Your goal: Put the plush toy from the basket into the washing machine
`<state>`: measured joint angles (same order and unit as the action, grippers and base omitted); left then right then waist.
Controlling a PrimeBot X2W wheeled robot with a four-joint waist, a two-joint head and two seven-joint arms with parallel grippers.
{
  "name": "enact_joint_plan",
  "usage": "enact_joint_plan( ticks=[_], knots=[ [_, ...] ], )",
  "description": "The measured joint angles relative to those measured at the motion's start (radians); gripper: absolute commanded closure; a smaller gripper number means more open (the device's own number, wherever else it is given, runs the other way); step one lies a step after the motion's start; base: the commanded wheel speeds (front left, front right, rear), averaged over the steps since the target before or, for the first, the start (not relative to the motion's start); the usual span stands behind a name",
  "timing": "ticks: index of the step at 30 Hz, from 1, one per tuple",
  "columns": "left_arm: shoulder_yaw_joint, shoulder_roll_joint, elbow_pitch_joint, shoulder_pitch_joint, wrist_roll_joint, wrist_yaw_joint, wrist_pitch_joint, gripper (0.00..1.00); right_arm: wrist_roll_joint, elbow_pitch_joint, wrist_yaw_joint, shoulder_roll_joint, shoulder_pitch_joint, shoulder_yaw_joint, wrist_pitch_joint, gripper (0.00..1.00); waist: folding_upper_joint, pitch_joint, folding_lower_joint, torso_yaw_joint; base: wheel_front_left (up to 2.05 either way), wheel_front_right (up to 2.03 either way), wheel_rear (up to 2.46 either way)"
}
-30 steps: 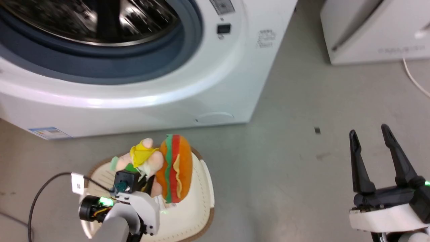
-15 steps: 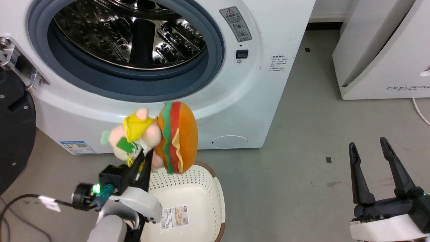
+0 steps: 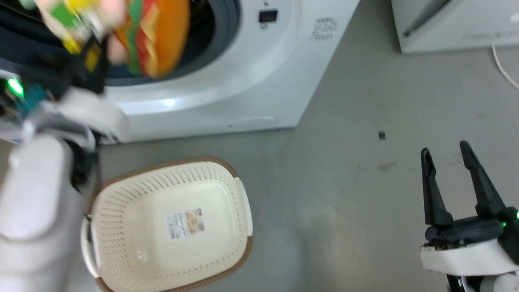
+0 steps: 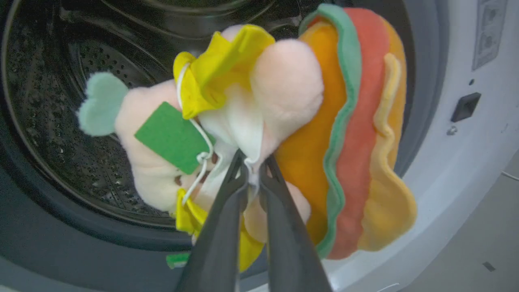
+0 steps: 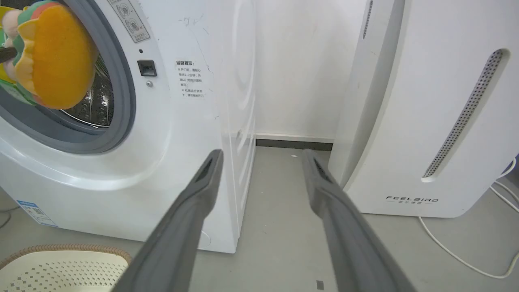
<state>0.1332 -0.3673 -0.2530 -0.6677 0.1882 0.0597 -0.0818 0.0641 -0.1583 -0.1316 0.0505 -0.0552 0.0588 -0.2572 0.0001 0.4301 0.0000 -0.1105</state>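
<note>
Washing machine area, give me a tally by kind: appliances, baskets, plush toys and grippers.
Appliances: 2, the washing machine and the white FEELBIRD appliance
Baskets: 1, the basket
Plush toys: 1, the plush toy
Grippers: 2, the left gripper and the right gripper
Total: 6

Head view: the plush toy (image 3: 150, 36) is blurred and cut off by the top edge. The washing machine (image 3: 243, 81) opening is cropped there too. Label (image 3: 185, 223) print inside the basket (image 3: 239, 194) is illegible. Right wrist view: the bottom edge crops the basket.
</note>
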Motion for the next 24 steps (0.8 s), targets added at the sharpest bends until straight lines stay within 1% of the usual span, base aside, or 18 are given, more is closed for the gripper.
enact_joint_plan(
  ticks=[5,8,10,16,20,24],
  knots=[
    [-0.006,-0.086,-0.098,-0.209,0.001,0.037,0.130,1.00,0.029,-0.002,0.000,0.000,-0.042,-0.008,0.000,0.00,0.0000,0.099,0.0000,-0.046,0.00,0.00,0.00],
    [0.009,-0.144,-0.167,-0.329,-0.002,0.050,0.179,1.00,0.044,-0.002,0.000,0.000,-0.062,-0.021,0.000,0.00,0.0000,0.155,0.0001,-0.077,0.00,0.00,0.00],
    [0.025,-0.172,-0.204,-0.410,-0.003,0.058,0.200,1.00,0.058,-0.002,0.000,0.000,-0.071,-0.029,0.000,0.00,0.0000,0.191,0.0002,-0.097,0.00,0.00,0.00],
    [0.091,-0.216,-0.328,-0.621,-0.005,0.067,0.261,1.00,0.089,-0.001,0.000,0.000,-0.089,-0.048,0.000,0.00,0.0000,0.287,0.0002,-0.152,0.00,0.00,0.00],
    [0.126,-0.243,-0.431,-0.691,-0.005,0.067,0.305,1.00,0.104,-0.001,0.000,0.000,-0.098,-0.058,0.000,0.00,-0.0001,0.330,0.0003,-0.188,0.00,0.00,0.00],
    [0.144,-0.255,-0.520,-0.726,0.010,0.067,0.332,1.00,0.115,-0.001,0.000,0.000,-0.098,-0.062,0.000,0.00,0.0000,0.354,0.0002,-0.211,0.00,0.00,0.00]
  ],
)
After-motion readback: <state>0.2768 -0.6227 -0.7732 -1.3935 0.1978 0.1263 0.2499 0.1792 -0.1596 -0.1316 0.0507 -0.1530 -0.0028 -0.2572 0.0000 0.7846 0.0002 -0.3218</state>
